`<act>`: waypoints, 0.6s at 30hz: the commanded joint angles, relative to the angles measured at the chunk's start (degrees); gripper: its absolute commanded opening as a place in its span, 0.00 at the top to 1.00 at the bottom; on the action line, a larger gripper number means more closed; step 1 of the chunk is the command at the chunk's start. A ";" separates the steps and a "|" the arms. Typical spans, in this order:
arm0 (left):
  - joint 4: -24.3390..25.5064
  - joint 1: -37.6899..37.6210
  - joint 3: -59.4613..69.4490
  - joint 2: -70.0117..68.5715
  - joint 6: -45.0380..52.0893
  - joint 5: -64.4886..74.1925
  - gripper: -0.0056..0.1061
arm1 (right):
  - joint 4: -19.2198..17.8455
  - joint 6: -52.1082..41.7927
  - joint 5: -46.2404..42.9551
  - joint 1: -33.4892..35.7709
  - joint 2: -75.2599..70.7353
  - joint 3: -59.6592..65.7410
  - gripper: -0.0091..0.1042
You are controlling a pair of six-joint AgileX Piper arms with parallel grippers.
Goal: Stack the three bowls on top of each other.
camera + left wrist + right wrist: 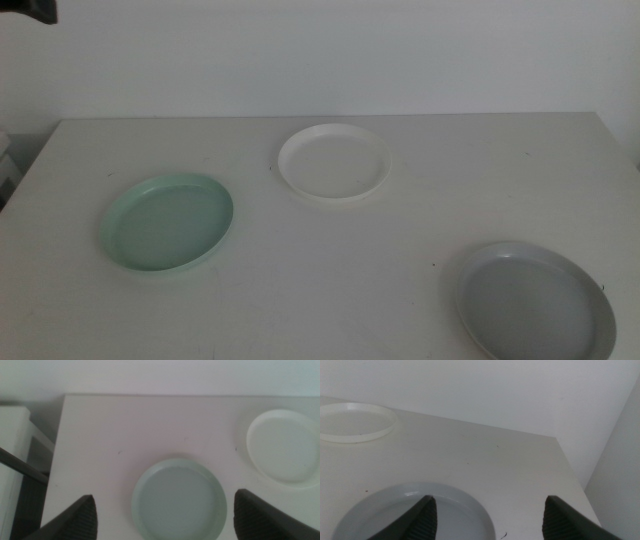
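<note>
Sitting apart on surface: mint bowl, white bowl, grey bowl. Left tool released above mint bowl; right tool released over grey bowl.

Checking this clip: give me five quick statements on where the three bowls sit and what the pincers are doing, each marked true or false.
1. The three bowls lie apart, none stacked. True.
2. The white bowl sits farthest back on the table. True.
3. The mint green bowl rests inside the grey bowl. False: they lie apart at opposite sides.
4. The left pincer grips the green bowl's rim. False: its jaws are open, straddling the bowl in the left wrist view without touching it.
5. The right pincer is open near the grey bowl. True.
</note>
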 commanded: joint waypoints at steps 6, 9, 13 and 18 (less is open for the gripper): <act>0.00 0.03 -5.84 5.94 -0.97 1.64 0.01 | -0.47 -0.38 -4.22 -0.41 -1.50 -0.34 0.45; 0.16 0.03 -5.84 7.92 -0.97 1.38 0.01 | -0.47 -0.38 -4.22 -0.41 -1.50 -0.34 0.45; 0.54 0.03 -5.84 10.69 -0.97 1.44 0.01 | -0.47 -0.38 -4.22 -0.41 -1.50 -0.34 0.45; 0.38 0.03 -5.84 14.08 -0.97 -0.31 0.01 | -0.47 -0.38 -4.22 -0.41 -1.50 -0.34 0.45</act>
